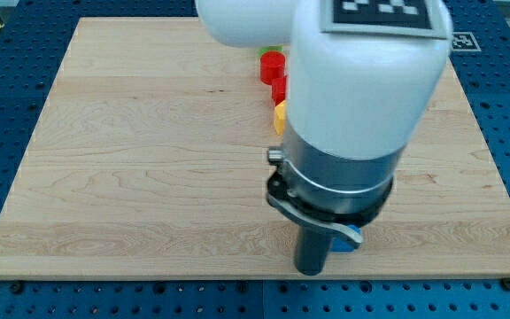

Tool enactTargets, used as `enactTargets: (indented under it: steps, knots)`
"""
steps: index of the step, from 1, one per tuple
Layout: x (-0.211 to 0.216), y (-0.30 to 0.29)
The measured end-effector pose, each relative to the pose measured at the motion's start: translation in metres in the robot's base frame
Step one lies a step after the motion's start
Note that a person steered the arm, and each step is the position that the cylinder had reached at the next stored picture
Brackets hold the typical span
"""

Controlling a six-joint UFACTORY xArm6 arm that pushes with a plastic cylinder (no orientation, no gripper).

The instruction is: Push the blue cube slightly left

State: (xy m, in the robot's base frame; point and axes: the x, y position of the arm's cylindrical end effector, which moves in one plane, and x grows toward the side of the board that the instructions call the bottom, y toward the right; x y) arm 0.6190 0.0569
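Observation:
The blue cube (347, 242) shows only as a small blue patch near the view's bottom, mostly hidden behind the arm's body (352, 133). My tip (311, 269) is on the board just to the left of that blue patch, touching it or nearly so; I cannot tell which. The rod is short and dark below the arm's grey collar.
A red round block (273, 63) and a second red block (279, 89) sit near the view's top centre, with a yellow block (280, 116) just below them and a green sliver (271, 49) above. All but the round block are partly hidden by the arm. The wooden board (149, 159) lies on a blue table.

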Motion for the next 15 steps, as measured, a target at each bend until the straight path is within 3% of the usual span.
enactTargets:
  steps: [2,3,7,15]
  knots:
    - [-0.001,0.138]
    - [-0.004,0.145]
    - [-0.022,0.062]
    - [-0.031,0.031]
